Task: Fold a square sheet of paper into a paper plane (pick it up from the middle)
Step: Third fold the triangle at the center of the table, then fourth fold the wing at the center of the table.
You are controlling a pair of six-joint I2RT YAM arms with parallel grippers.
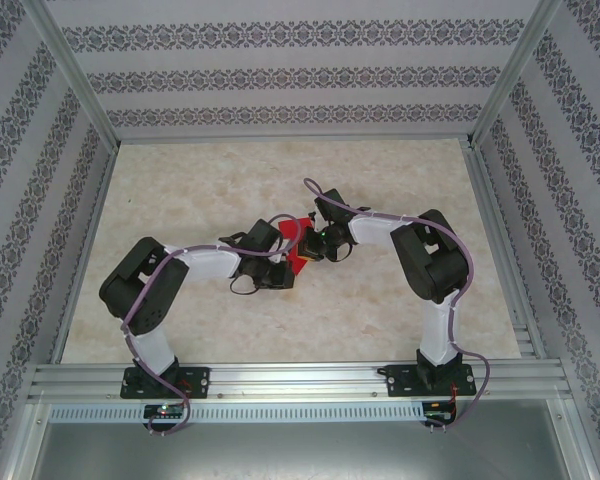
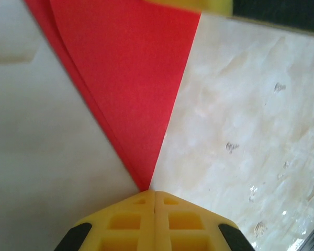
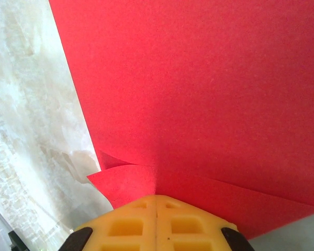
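Item: folded red paper (image 1: 293, 250), one piece, in mid-air or on the surface (cannot tell which) at the middle of the marble-patterned table (image 1: 200, 190), between the two arms' wrists. Form: tapering wedge of at least two layers, the layered edges showing along one side in the left wrist view. Orientation: in the top view the long axis runs roughly from the far side to the near side. The narrow point faces the left gripper and the sheet broadens away from it. Left gripper (image 2: 155, 194): yellow fingers pressed together, clamping the tip of the wedge. Right gripper (image 3: 156, 197): fingers closed likewise, pinching the paper at a crease, with a small flap beside them.
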